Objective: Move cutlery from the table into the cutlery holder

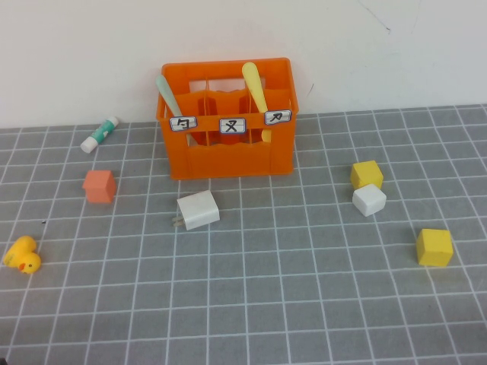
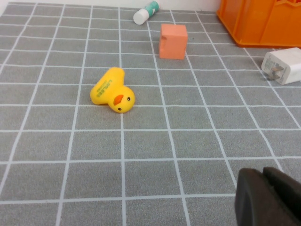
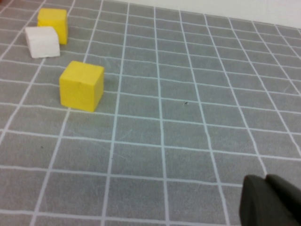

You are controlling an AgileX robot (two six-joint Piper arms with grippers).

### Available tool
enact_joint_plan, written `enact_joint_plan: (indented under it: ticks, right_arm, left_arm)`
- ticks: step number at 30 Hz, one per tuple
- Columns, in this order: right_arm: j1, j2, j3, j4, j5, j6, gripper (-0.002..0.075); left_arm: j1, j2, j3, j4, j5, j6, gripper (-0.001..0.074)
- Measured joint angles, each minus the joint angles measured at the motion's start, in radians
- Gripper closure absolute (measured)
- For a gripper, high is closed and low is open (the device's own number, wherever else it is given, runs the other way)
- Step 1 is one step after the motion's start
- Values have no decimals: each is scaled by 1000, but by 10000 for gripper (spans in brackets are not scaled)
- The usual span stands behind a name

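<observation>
Spoon (image 1: pixel 167 96) and knife (image 1: pixel 255 87) already stood in cutlery holder (image 1: pixel 227 118); no cutlery seen on table (image 1: pixel 304 304). Left gripper (image 2: pixel 268 197) and right gripper (image 3: pixel 270 202) pressed together, empty, parked well above table. Task judged complete; arms best kept clear.

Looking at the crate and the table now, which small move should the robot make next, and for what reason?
Probably none beyond staying parked. The spoon and the knife both stand in the cutlery holder, and no cutlery lies on the table. The left gripper and right gripper are shut, well above the table, holding nothing. The glue stick is not cutlery.
</observation>
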Motion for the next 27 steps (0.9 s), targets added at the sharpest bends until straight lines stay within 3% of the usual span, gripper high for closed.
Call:
enact_joint_plan:
  ticks: [19,27]
  right_arm:
    - [0,0,0,-16,-2,-4,729]
    - [41,0,0,-37,-2,-6,729]
  left_arm:
    - [0,0,0,0,0,0,736]
    - [0,0,0,0,0,2,736]
